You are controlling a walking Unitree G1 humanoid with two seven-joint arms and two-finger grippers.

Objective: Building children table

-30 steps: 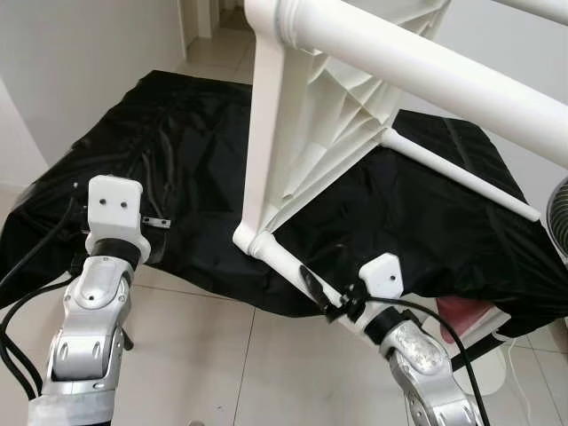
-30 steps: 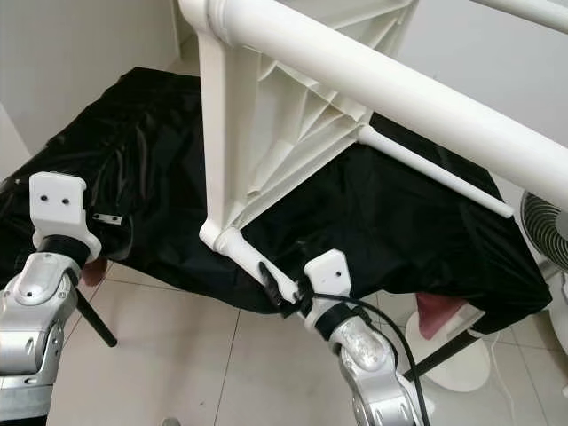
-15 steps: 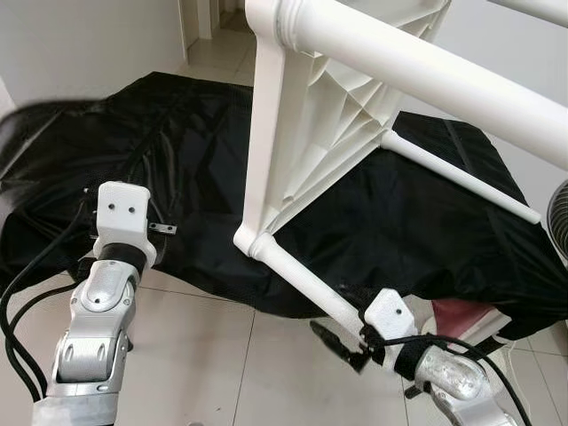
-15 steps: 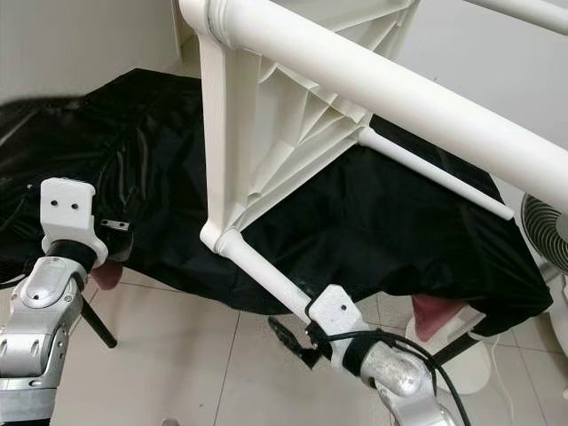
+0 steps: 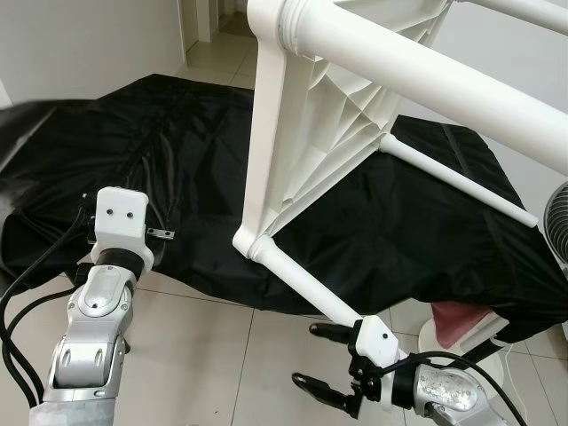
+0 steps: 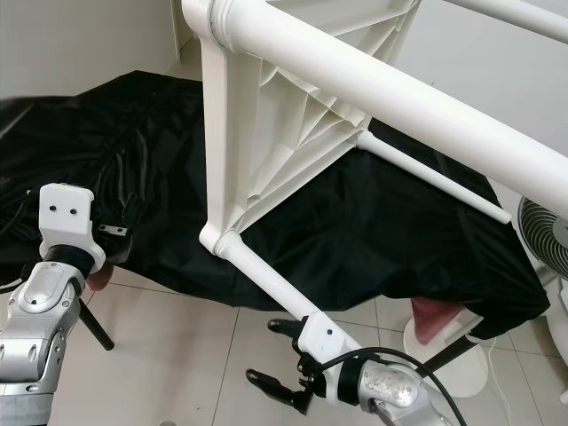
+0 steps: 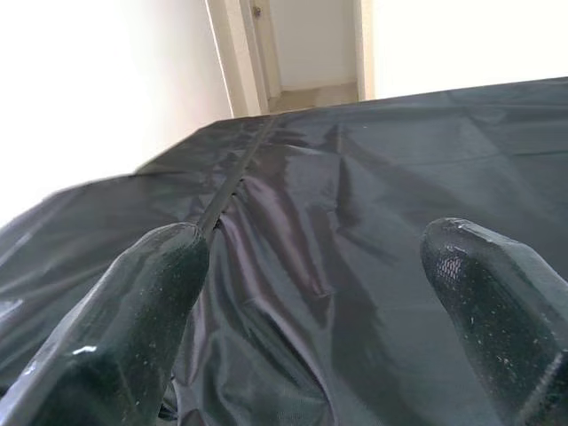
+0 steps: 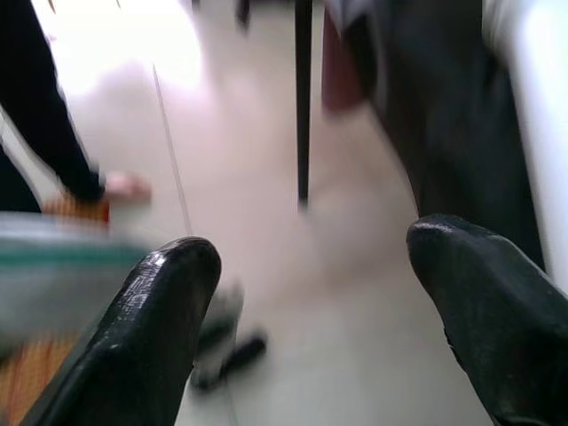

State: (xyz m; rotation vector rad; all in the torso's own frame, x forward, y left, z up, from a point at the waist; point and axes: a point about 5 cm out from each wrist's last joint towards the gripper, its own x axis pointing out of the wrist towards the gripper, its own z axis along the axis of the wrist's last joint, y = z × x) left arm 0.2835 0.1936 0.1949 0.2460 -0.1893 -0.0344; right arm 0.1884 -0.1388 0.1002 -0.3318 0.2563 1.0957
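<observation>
Released table leg [image 5: 306, 286], right gripper [image 5: 321, 358] now below it, fingers apart; left gripper [image 7: 311, 293] apart too; unsupported table [image 5: 302, 133] may tip

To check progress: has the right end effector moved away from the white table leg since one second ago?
Yes. The right end effector dropped off the white table leg, now open over the floor tiles.

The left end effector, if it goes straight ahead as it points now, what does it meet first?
Most likely the black cloth. The left end effector is open and points low across this cloth, which spreads ahead between its fingers. Exact depth is unclear.
</observation>
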